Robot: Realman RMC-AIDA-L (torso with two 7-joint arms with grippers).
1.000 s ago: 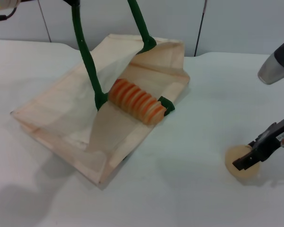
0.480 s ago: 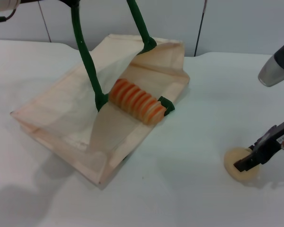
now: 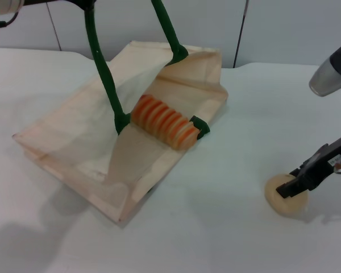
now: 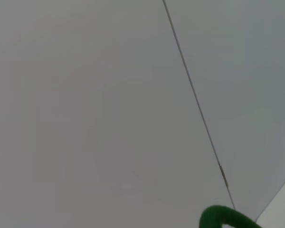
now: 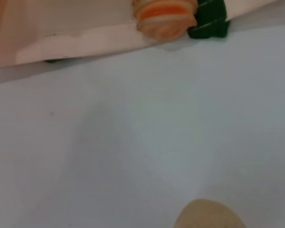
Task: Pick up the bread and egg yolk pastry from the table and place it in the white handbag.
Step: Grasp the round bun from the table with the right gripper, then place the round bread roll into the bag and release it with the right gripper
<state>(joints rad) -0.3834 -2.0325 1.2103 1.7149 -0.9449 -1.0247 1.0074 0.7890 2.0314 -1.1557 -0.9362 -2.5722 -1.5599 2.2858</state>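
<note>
The white handbag (image 3: 79, 142) lies on the table with its mouth facing right. Its two green handles (image 3: 102, 74) rise taut to the top edge, where my left gripper (image 3: 74, 3) is; a green handle loop (image 4: 225, 218) shows in the left wrist view. The striped orange bread (image 3: 163, 121) lies in the bag's mouth, and also shows in the right wrist view (image 5: 164, 16). The egg yolk pastry (image 3: 275, 196) is at the table's right front. My right gripper (image 3: 292, 190) is closing on it, one dark finger (image 3: 307, 176) across its top. The pastry's edge (image 5: 209, 216) shows in the right wrist view.
The white table (image 3: 216, 227) stretches between the bag and the pastry. A grey wall with a dark seam (image 3: 241, 34) stands behind the table. My right arm's grey housing (image 3: 332, 74) hangs above the right edge.
My right gripper dipped onto the pastry, then shifted slightly left and up, and the pastry moved left with it. The bag, bread and left arm stayed still.
</note>
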